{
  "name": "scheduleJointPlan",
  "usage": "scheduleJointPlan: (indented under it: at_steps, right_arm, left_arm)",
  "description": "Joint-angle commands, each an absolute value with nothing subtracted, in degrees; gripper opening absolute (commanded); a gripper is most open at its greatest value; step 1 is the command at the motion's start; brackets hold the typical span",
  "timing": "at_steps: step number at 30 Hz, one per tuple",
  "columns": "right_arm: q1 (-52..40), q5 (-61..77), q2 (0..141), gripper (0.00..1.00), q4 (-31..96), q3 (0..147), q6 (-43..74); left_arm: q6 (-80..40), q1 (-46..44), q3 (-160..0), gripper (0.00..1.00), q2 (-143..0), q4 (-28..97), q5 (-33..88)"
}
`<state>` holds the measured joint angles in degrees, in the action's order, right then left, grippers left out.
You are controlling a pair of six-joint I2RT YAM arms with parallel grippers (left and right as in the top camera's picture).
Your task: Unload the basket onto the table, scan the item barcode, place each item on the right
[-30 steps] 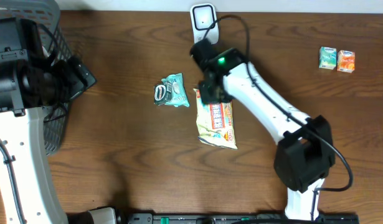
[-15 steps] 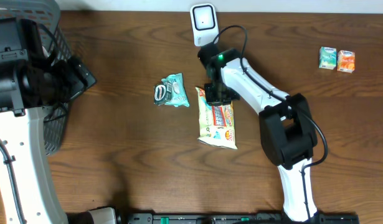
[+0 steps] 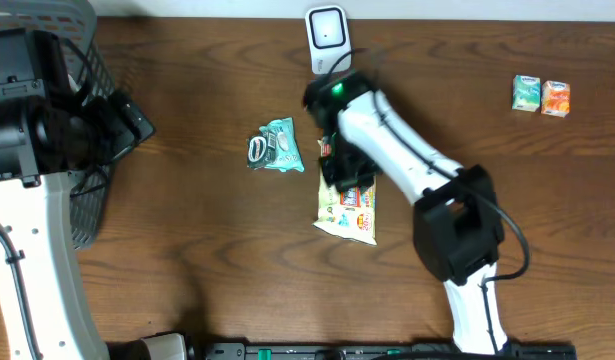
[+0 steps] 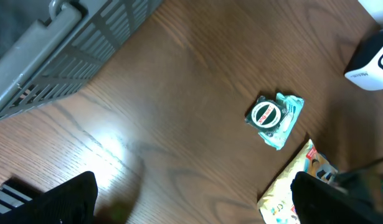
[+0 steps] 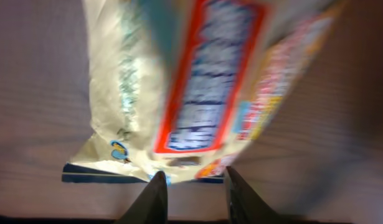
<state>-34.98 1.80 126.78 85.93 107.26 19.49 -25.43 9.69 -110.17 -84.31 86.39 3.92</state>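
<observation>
The item, a cream snack bag (image 3: 349, 215) with a red and blue label, lies flat on the table; in the right wrist view the bag (image 5: 197, 81) is blurred and no barcode can be made out. My right gripper (image 3: 339, 168) hovers over the bag's upper end. Its jaws (image 5: 194, 186) stand a little apart, with bare table between them and the bag's edge just beyond the tips. The white scanner (image 3: 327, 28) stands at the table's far edge. My left gripper (image 4: 203, 205) is wide open at the left with nothing in it.
A green packet (image 3: 275, 145) lies left of the bag. Two small juice boxes (image 3: 541, 96) stand at the far right. A grey wire basket (image 3: 82, 90) sits at the left edge beside the left arm.
My right gripper's jaws have opened a little, and the arm has swung so the gripper sits lower over the bag. The bag has shifted slightly. The left arm has not moved.
</observation>
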Motion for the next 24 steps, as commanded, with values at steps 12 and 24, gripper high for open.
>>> scheduleJointPlan:
  at_steps: [12, 24]
  right_arm:
    - [-39.4, -0.6, 123.6, 0.22, 82.6, 98.8, 21.8]
    - [-43.1, -12.2, 122.0, 0.99, 78.0, 104.0, 21.6]
  left_arm:
    - [-24.9, 10.0, -110.5, 0.98, -84.2, 86.5, 3.6]
    - [-24.9, 10.0, -110.5, 0.98, -84.2, 86.5, 3.6]
